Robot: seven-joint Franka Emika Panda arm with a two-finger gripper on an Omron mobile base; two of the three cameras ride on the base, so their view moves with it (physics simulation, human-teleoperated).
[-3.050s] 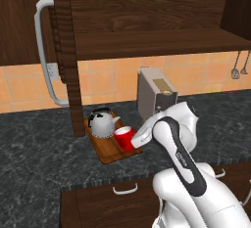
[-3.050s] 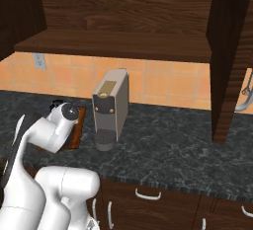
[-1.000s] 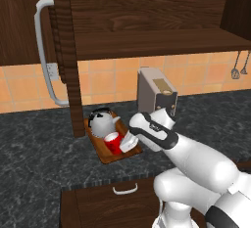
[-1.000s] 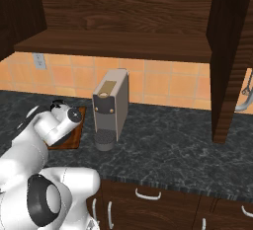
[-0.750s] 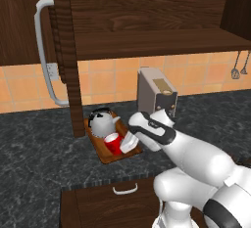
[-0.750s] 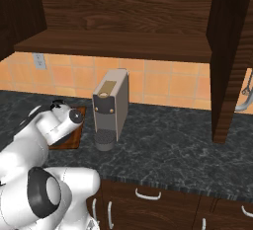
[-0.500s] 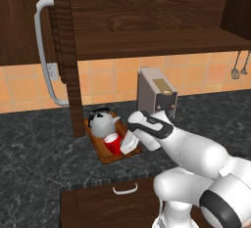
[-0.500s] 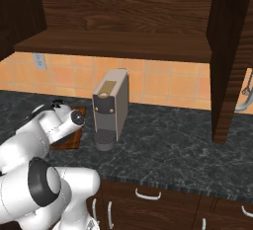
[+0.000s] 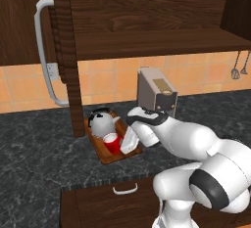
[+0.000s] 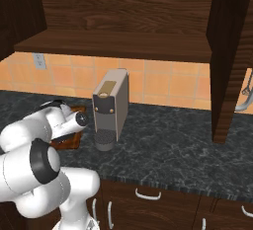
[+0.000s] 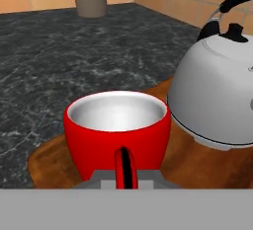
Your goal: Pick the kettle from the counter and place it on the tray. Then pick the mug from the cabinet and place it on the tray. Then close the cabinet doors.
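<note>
A rendered kitchen with orange wall tiles, a dark speckled desk (image 9: pixel 39 144) and a dark wood cabinet (image 9: pixel 147 21) above it, its shelf bare and both doors swung out.

Going left to right from the pincer: well to its left and above hangs the left cabinet door (image 9: pixel 61 56), edge-on, with its long grey bar handle (image 9: pixel 44 51). Just left of the pincer and beyond it stands the kettle (image 9: pixel 102 123), upright on the tray (image 9: pixel 110 156). Right at the pincer is the red mug (image 9: pixel 112 144), tilted over the tray just beside the kettle. In the hand view the mug's handle (image 11: pixel 124 167) sits straight between the fingertips, and the pincer (image 9: pixel 128 141) is closed as far as the handle lets it, apparently nipping that handle, though the contact itself is hidden at the frame's edge. To the right and behind stands a boxy grey coffee machine (image 9: pixel 157 92), and far right, well apart, the right cabinet door (image 10: pixel 227 61).

By my reading, the kettle step is done and the mug step is at its very end: the mug looks set down but not let go. The next move calls for spreading the fingers, drawing back without tipping the mug or nudging the kettle, then rising to push both doors shut, the left one being nearer.
</note>
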